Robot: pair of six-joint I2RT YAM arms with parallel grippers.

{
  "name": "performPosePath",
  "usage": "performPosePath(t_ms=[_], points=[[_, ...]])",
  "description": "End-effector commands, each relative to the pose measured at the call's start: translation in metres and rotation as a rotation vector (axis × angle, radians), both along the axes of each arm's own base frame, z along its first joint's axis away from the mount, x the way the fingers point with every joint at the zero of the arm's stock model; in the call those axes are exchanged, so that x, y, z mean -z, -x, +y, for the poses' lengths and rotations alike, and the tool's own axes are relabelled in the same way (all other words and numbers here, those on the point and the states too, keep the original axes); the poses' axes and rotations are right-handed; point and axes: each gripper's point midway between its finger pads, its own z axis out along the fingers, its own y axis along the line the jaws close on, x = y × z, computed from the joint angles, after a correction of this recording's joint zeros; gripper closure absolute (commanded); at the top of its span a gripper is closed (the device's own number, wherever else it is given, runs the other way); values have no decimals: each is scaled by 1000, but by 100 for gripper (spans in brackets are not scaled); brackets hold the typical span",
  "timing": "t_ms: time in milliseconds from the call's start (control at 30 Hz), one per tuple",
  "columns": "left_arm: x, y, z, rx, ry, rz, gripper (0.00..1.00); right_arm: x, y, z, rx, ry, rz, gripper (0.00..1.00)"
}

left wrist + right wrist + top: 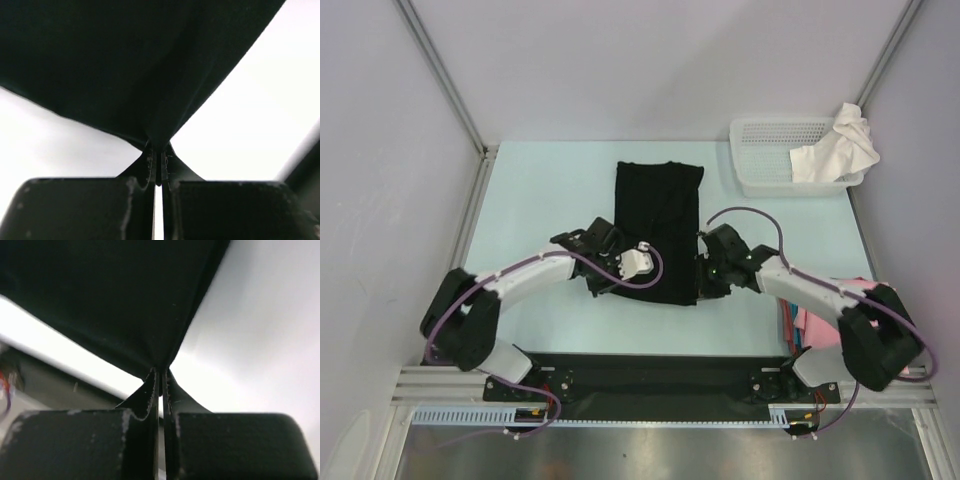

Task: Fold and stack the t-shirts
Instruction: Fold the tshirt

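Black t-shirt [658,215] lies mid-table, folded into a long strip running from the far middle toward the near edge. The far part is flat. The near end sits between my two arms.

My left gripper [604,278] is at the strip's near-left corner. In the left wrist view the gripper [158,150] has its fingers pressed together with only a hairline slit between them. Black cloth [125,65] is pinched at the tips and fans up and away from them, pulled taut, so it is gripping the black t-shirt.

My right gripper [708,283] is at the near-right corner. In the right wrist view it [160,372] looks the same: fingers closed tight on a peak of the black fabric [110,295], which spreads out above the tips.

From the wrist views I can't tell how far the pinched corners are off the table [540,190].

White mesh basket [770,130] stands at the far-right corner. A white t-shirt [840,150] is bunched over its right end, partly hanging outside the rim.

Pink and red t-shirts [810,322] lie at the near-right edge, mostly hidden under my right arm. I can't tell whether they are folded.
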Motion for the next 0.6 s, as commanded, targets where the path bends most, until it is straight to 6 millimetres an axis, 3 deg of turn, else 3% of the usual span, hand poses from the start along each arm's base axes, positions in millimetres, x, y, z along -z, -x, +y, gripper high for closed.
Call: performPosePath(t_ms=[0, 33, 67, 100, 167, 233, 333, 400, 433, 467, 500, 567], points=[[-29, 75, 28, 28, -51, 173, 100, -23, 81, -14, -81, 46, 158, 100], [-38, 83, 30, 38, -49, 187, 100, -29, 103, -10, -132, 58, 183, 100], [-46, 102, 38, 49, -64, 248, 100, -39, 117, -14, -116, 73, 220, 100], [-59, 106, 41, 61, -45, 227, 100, -47, 126, -13, -124, 71, 223, 100], [-83, 109, 46, 64, -46, 203, 100, -70, 134, -6, -127, 23, 212, 100], [-111, 92, 43, 43, -16, 95, 100, -82, 130, -5, -129, 13, 196, 100], [-136, 52, 37, -13, 5, -30, 100, -87, 94, -9, -121, 21, 146, 100], [-137, 19, 33, -54, -3, -71, 100, -79, 53, -20, -85, 40, 118, 100], [-148, 0, 28, -75, 17, -112, 100, -78, 35, -24, -61, 45, 96, 100], [-143, -25, 26, -111, 19, -126, 100, -69, 14, -25, -44, 48, 91, 100], [-144, -39, 21, -117, 33, -136, 100, -70, -12, -36, 9, 42, 63, 100], [-158, -77, 16, -150, 74, -198, 100, -80, -54, -38, 24, 31, -14, 100]])
